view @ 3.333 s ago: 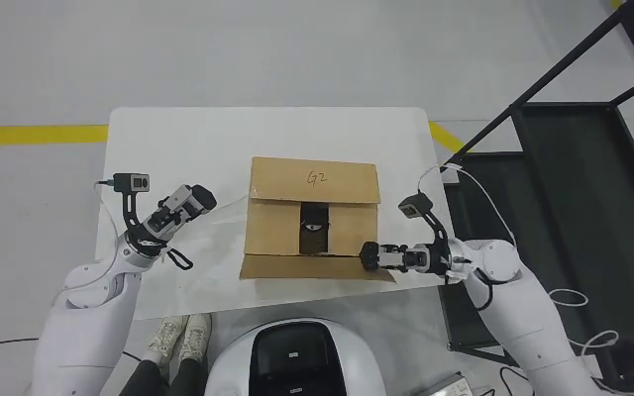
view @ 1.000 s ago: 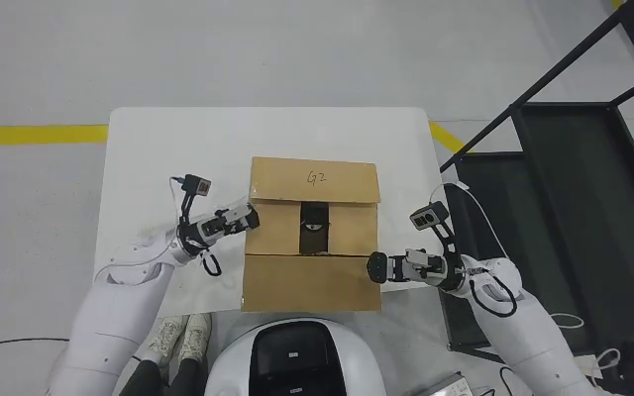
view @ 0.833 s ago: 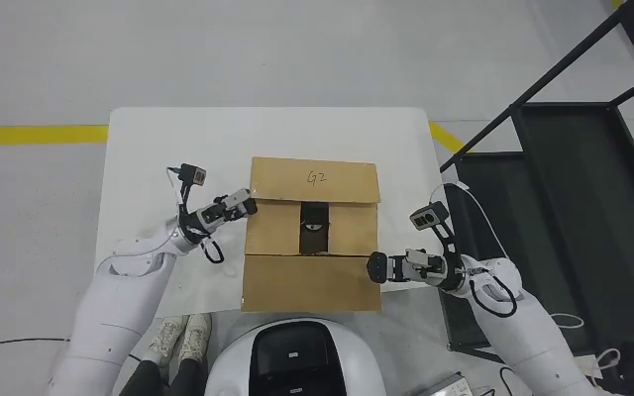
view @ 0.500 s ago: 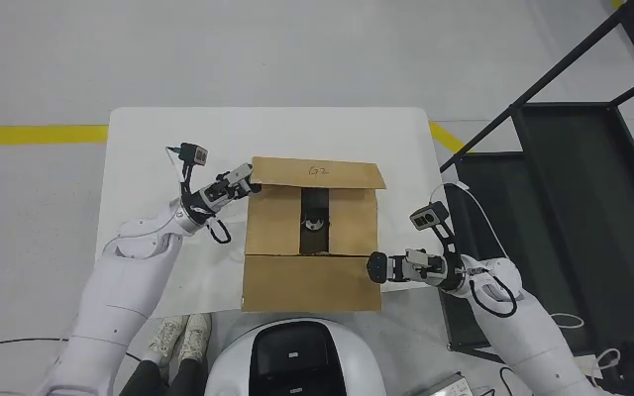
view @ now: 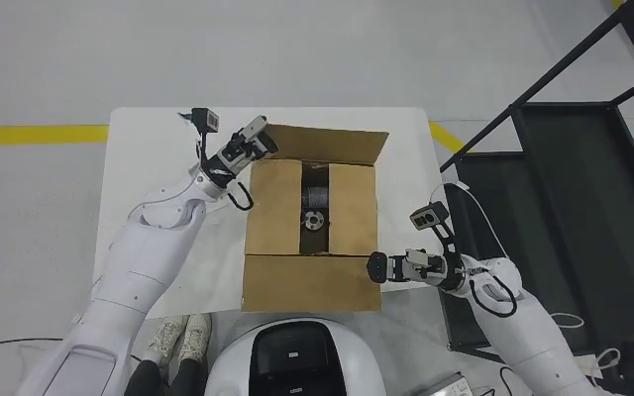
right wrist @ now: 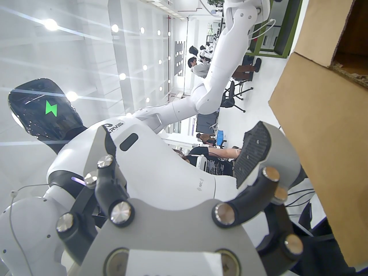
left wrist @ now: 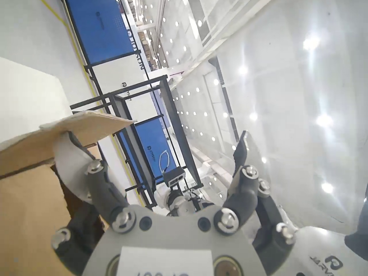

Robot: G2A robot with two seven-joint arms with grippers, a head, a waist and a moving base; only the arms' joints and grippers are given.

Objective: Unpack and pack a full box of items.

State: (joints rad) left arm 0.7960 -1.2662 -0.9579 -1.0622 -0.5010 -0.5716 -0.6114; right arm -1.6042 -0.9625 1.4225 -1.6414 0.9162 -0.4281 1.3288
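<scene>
The cardboard box [view: 274,208] sits mid-table. Its far flap [view: 327,142] stands raised, and the near flap [view: 312,283] lies folded out toward me. Both side flaps lie nearly flat, and the gap between them shows dark items [view: 315,220] inside. My left gripper [view: 263,132] is open at the far flap's left corner. In the left wrist view the flap [left wrist: 83,124] rests on one finger [left wrist: 72,156] of this gripper [left wrist: 155,142]. My right gripper [view: 374,267] is open and holds nothing, beside the near flap's right edge. The right wrist view has the gripper [right wrist: 178,142] next to cardboard [right wrist: 322,145].
The white table [view: 168,148] has free room left and right of the box. A black metal rack [view: 555,198] stands close on the right, beside my right arm.
My left gripper swung from the box's left side to its far left corner and lifted the far flap from flat to upright. The right arm has kept still for the last second.
</scene>
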